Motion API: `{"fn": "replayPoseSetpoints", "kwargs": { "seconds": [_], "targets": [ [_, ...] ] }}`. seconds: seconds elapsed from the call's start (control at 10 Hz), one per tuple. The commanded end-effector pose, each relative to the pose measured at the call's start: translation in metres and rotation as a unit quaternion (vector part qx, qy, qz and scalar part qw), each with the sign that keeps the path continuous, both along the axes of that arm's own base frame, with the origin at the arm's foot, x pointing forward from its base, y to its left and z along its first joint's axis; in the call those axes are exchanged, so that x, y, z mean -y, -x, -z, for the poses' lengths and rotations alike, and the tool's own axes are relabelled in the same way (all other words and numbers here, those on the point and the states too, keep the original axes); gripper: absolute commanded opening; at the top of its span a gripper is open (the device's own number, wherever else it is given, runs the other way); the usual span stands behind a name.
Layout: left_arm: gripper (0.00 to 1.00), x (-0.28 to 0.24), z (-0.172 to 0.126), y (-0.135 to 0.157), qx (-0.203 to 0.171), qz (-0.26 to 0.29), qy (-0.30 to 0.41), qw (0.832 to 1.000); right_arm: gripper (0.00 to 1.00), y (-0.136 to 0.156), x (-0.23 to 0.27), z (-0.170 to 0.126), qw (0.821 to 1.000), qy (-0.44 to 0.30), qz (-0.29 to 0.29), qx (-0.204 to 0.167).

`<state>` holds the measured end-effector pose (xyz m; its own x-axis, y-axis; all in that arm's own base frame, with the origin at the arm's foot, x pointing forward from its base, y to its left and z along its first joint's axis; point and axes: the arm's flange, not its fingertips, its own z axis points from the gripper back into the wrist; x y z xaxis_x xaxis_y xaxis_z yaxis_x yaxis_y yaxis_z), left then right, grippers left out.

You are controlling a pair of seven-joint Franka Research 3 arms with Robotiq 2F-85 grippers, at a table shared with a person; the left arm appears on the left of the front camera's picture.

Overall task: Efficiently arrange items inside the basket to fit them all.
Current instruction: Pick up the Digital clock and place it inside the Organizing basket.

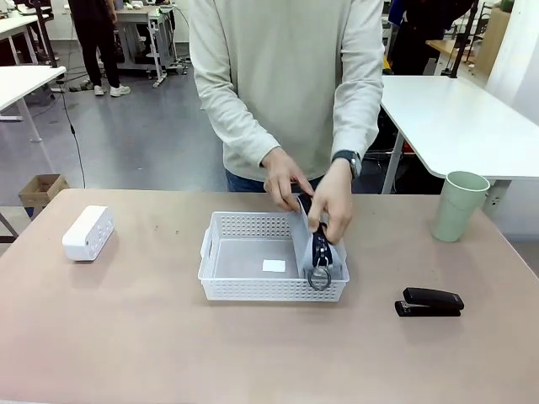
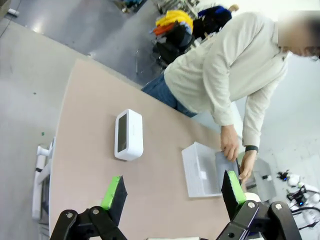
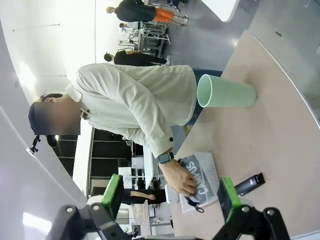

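Note:
The white lattice basket [image 1: 269, 290] sits mid-table. A person's two hands [image 1: 333, 202] hold the grey pouch [image 1: 306, 251] upright on its edge at the basket's right end, black zipper and ring pull facing me. The white block [image 1: 88, 232] lies at the far left, the pale green cup [image 1: 459, 205] stands at the far right, and the black stapler [image 1: 429, 302] lies near the front right. My left gripper [image 2: 173, 192] hangs open high above the table, with the block [image 2: 128, 134] and basket [image 2: 200, 172] far below. My right gripper [image 3: 170, 197] is open too, high above the pouch [image 3: 202, 175], the cup [image 3: 225, 91] and the stapler [image 3: 249, 184].
The tan table [image 1: 253, 353] has bare room in front of the basket and between it and the block. A small white label [image 1: 274, 266] lies on the basket floor. Other white tables [image 1: 455, 118] stand behind the person, and a cardboard box [image 1: 40, 190] is on the floor at left.

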<state>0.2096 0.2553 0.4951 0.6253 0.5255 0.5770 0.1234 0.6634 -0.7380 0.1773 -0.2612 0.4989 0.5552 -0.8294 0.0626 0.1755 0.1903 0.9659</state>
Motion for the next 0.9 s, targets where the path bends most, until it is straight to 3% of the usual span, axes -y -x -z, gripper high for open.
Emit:
{"fn": "replayPoseSetpoints", "kwargs": {
  "seconds": [0.0,0.4,0.6,0.7,0.8],
  "targets": [
    [1.0,0.026,-0.019,-0.023,-0.043,0.05,-0.069,0.995,1.0,-0.001,0.002,-0.003,1.0,0.001,-0.003,0.012],
    [1.0,0.114,-0.035,-0.11,-0.145,0.197,-0.232,0.942,1.0,-0.001,0.002,-0.003,1.0,0.001,-0.003,0.012],
    [1.0,0.118,-0.035,-0.126,-0.144,0.224,-0.221,0.938,1.0,-0.001,0.002,-0.003,1.0,0.001,-0.003,0.012],
    [1.0,0.113,-0.033,-0.127,-0.134,0.19,-0.209,0.95,1.0,-0.001,0.002,-0.003,1.0,0.001,-0.003,0.012],
    [1.0,0.141,-0.03,-0.128,-0.144,0.211,-0.225,0.94,1.0,-0.001,0.002,-0.003,1.0,0.001,-0.003,0.012]
  ]
}}
